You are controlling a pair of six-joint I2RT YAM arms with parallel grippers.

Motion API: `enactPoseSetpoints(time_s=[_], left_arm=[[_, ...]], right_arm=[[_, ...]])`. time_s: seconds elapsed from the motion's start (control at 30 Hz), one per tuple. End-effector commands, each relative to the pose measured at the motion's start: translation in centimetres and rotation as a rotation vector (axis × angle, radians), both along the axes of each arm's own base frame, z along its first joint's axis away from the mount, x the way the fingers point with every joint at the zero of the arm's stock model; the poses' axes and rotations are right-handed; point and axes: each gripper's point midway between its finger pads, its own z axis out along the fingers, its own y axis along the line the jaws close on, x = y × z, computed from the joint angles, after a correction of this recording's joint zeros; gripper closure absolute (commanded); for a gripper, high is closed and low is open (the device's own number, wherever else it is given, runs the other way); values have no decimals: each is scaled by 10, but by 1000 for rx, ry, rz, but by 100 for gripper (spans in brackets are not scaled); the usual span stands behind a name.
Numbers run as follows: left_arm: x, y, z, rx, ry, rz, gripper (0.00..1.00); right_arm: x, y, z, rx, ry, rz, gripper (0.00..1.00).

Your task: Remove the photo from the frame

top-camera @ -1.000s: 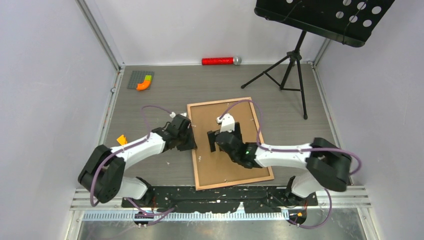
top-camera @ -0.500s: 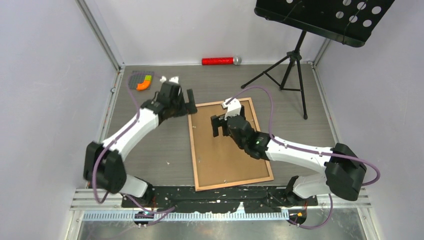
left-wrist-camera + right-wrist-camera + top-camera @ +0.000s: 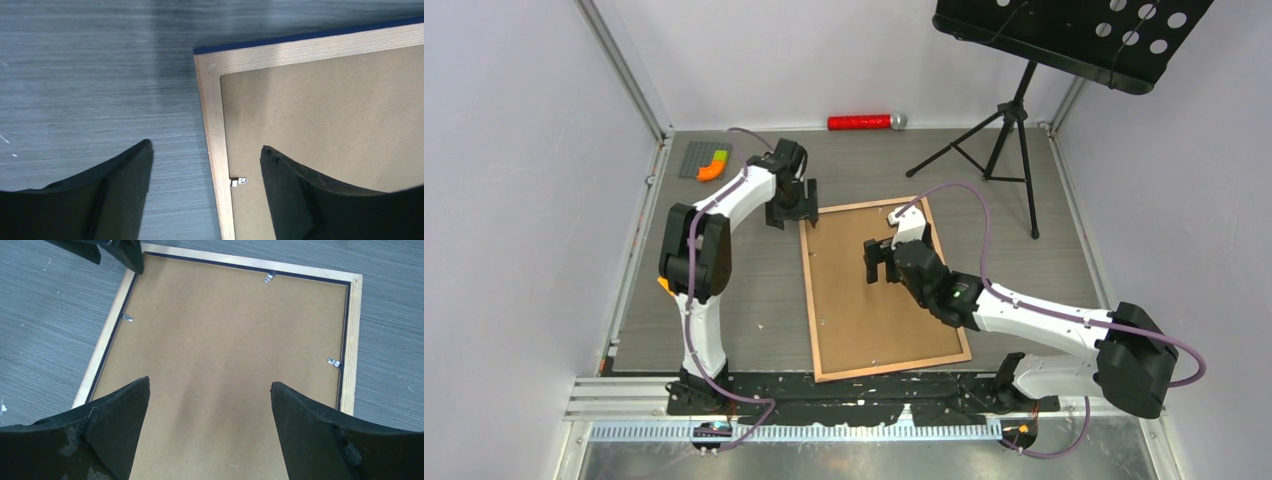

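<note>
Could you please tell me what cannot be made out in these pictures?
1. The photo: all views, hidden under the backing board of the face-down frame.
2. The frame's near end: right wrist view, cut off by the bottom edge and the right gripper.
3. The clips: top view, too small.

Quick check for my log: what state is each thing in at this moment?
frame: lying flat, back side up.
board: seated in the frame.
clips: turned in over the board's edge.
photo: not visible.
left hand: open, astride a frame rail near a corner.
right hand: open, over the board.
music stand: upright.
red tube: lying on its side.
</note>
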Motion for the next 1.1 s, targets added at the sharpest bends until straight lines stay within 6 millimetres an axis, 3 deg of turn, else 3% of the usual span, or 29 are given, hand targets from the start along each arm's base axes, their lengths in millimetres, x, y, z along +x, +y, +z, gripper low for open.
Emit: enactPoseSetpoints(time_s=[0.0,0.13,0.33,0.73,0.87,1.0,1.07], left_arm=[[-8,3,-4,8,42,44,27],[-13,10,-23,45,79,94,35],[-19,5,-23,18,114,115,41],[-66,-2,-39,47,218,163,53],[-80,-5,-42,9,228,205,85],[-111,-6,-55,-52,263,256,99],[-126,-3,-61,-77,269,295,100]], right_arm=[[3,-9,1,21,-3,-56,4],[3,-8,-4,20,9,-58,4],[3,-7,-8,13,17,-61,4],[3,-8,-7,49,-3,-59,4],[2,-4,-11,31,-1,-32,4],[3,12,-14,-64,-31,99,4],[0,27,-16,-129,-69,234,4]])
